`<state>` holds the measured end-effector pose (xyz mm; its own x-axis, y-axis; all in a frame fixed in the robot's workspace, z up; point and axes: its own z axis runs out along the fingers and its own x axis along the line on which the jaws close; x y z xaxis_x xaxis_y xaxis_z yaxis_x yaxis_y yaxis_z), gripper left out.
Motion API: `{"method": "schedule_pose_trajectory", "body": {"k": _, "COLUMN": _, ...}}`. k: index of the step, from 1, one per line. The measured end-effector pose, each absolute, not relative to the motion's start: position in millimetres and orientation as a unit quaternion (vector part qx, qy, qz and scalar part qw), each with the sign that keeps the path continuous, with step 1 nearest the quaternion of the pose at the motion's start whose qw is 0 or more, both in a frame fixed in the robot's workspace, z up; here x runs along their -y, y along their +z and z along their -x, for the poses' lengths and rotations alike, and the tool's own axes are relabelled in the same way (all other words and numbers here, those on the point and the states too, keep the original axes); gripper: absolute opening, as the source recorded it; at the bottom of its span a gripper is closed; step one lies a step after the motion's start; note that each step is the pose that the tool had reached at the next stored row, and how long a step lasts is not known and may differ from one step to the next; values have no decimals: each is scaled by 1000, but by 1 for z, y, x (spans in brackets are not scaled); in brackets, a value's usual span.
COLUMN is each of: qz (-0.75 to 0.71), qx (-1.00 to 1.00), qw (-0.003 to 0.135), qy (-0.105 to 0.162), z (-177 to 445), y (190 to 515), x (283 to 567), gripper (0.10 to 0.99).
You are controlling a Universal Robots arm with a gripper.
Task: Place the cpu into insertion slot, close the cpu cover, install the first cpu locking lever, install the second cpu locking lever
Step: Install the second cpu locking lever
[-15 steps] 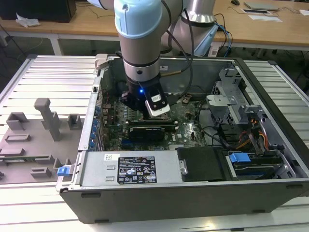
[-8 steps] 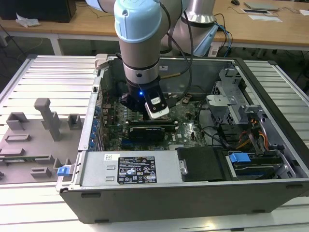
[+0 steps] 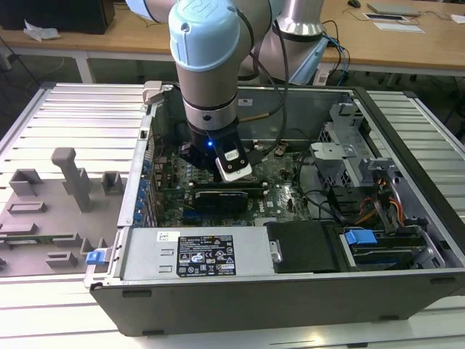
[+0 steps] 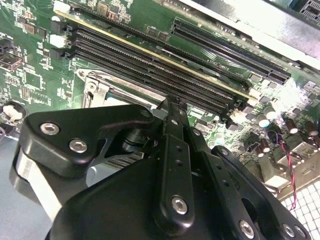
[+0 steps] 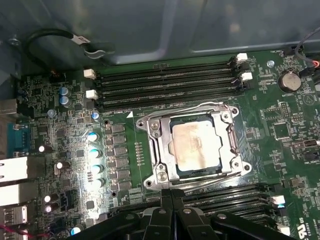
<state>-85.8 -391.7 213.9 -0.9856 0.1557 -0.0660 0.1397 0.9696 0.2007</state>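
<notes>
In the first wrist view the cpu lies flat in the insertion slot, its silvery-beige top showing through the window of the cpu cover. The cover is folded down over it. One thin wire lever runs along the far side of the frame, and another runs along the side nearest my fingers. My gripper is shut with nothing between its fingers, its tips just at that nearer lever. The second wrist view has the gripper over a corner of the socket frame.
Long black memory slots flank the socket on the far side, with more beside my fingers. Capacitors and a black cable stand nearby. In the exterior view the arm reaches into the open case between the power supply and the drive cage.
</notes>
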Motion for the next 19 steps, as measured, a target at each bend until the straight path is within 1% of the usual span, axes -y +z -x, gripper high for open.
{"method": "schedule_pose_trajectory", "body": {"k": 5, "qz": -75, "qx": -991, "qw": 41, "qy": 99, "z": 87, "y": 213, "x": 392, "gripper": 106}}
{"method": "schedule_pose_trajectory", "body": {"k": 19, "qz": -75, "qx": -989, "qw": 41, "qy": 119, "z": 93, "y": 208, "x": 393, "gripper": 106}}
